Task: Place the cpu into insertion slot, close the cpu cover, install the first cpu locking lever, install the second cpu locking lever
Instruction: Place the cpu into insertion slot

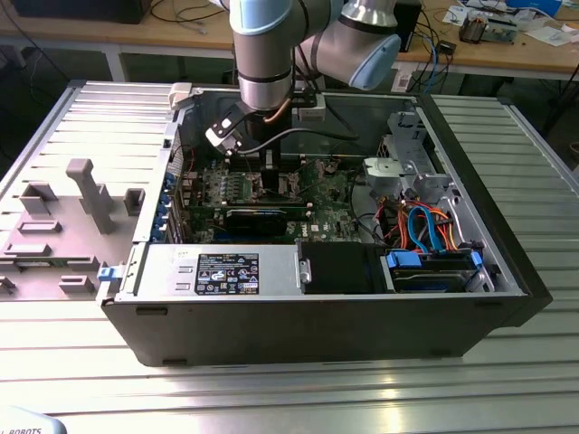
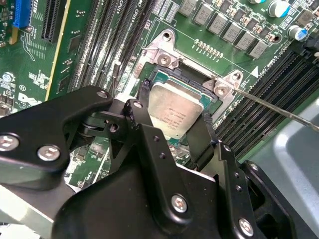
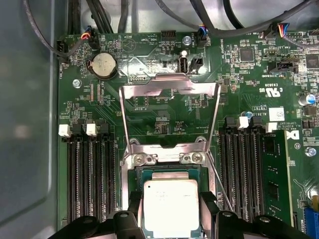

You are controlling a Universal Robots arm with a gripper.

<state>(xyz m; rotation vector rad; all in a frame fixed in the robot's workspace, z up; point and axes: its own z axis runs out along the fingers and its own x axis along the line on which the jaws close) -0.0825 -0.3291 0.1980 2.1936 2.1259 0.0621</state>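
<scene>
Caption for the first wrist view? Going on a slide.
End effector straddles the cpu at the slot, with the cover flipped open.

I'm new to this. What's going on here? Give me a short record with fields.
setting: open computer case, green circuit board inside
arm: extends down into the case
fingers: open, at two opposite edges of the chip
chip: silver square, at the socket
cover: metal frame, swung open, clear of the socket
</scene>
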